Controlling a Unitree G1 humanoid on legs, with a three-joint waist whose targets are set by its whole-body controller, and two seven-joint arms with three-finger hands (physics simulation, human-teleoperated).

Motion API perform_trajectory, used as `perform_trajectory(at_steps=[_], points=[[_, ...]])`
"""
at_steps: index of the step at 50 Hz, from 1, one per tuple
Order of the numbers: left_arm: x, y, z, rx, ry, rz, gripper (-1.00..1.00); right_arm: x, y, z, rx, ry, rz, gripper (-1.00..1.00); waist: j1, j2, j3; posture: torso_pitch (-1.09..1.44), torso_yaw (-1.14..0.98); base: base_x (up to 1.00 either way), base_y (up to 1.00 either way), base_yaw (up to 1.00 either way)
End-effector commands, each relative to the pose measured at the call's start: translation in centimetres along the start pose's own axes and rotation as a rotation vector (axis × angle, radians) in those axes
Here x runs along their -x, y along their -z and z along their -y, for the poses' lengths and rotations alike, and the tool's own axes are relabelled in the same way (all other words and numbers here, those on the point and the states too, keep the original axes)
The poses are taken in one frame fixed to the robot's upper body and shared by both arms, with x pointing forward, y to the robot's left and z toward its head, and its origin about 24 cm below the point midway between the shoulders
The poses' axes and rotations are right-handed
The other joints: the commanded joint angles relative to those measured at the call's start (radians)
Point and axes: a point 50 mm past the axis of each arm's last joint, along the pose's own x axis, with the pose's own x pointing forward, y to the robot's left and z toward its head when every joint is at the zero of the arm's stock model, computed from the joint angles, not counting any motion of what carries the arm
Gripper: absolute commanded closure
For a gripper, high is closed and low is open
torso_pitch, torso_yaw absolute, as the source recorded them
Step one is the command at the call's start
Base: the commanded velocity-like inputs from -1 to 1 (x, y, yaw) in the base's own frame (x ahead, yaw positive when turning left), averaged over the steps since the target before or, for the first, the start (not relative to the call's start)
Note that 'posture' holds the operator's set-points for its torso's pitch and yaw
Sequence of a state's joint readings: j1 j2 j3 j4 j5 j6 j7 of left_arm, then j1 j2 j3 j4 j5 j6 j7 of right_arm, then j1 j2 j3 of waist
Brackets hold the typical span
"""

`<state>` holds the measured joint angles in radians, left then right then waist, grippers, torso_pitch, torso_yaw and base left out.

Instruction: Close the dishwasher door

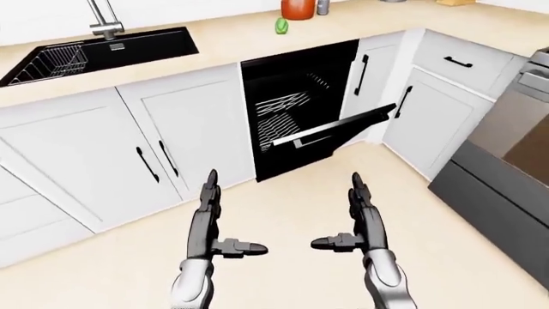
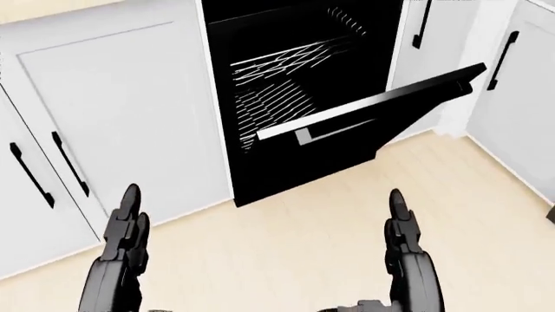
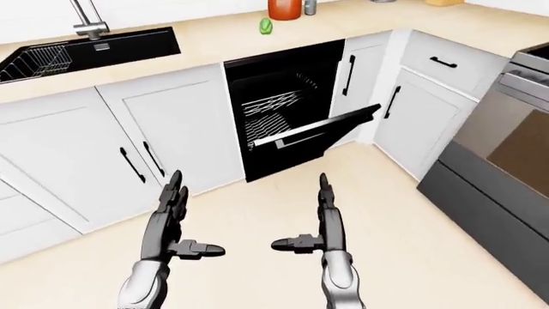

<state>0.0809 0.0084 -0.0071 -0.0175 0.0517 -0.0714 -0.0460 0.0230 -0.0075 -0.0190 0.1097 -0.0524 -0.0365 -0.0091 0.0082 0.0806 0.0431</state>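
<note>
The black dishwasher point(image 1: 296, 96) stands open under the counter, its wire racks showing inside. Its door point(image 2: 373, 107) hangs lowered, tilted out toward the floor, with a silver top edge and a handle point(image 2: 334, 133). Both of my black hands are raised low in the views, well short of the door. My left hand point(image 1: 208, 206) is open with fingers straight and thumb out. My right hand point(image 1: 360, 203) is open the same way, below the door's lower edge and apart from it.
White cabinets with black handles point(image 1: 154, 164) flank the dishwasher. A black sink point(image 1: 94, 51) with a faucet sits in the counter at upper left. A steel oven point(image 1: 506, 167) stands at right. A red jar point(image 1: 298, 8) and a green item point(image 1: 280, 26) rest on the counter.
</note>
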Motion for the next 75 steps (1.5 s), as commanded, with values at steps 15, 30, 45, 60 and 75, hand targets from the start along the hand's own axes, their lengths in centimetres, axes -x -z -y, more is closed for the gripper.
perform_trajectory(at_steps=[15, 30, 45, 60, 75], points=[[-0.19, -1.2, 0.13, -0.004, -0.001, 0.072, -1.0, -0.62, -1.15, -0.18, 0.003, -0.009, 0.064, -1.0, -0.015, -0.171, -0.035, 0.0, 0.0, 0.0, 0.0, -0.41], [-0.13, -1.3, 0.12, -0.005, -0.003, 0.076, -1.0, -0.43, -1.25, -0.04, 0.0, -0.007, 0.068, -1.0, 0.001, -0.019, -0.022, 0.0, 0.0, 0.0, 0.0, -0.41], [-0.11, -1.29, 0.17, -0.007, -0.002, 0.077, -1.0, -0.34, -1.35, 0.06, -0.008, -0.004, 0.076, -1.0, -0.02, -0.135, -0.032, 0.0, 0.0, 0.0, 0.0, -0.39], [0.01, -1.44, 0.19, -0.01, -0.004, 0.082, -1.0, -0.28, -1.39, 0.08, -0.006, -0.003, 0.077, -1.0, -0.002, -0.008, -0.012, 0.0, 0.0, 0.0, 0.0, -0.39], [0.11, -1.37, 0.24, -0.012, -0.002, 0.082, -1.0, -0.19, -1.52, 0.02, -0.001, -0.005, 0.077, -1.0, -0.018, -0.137, -0.029, 0.0, 0.0, 0.0, 0.0, -0.38]])
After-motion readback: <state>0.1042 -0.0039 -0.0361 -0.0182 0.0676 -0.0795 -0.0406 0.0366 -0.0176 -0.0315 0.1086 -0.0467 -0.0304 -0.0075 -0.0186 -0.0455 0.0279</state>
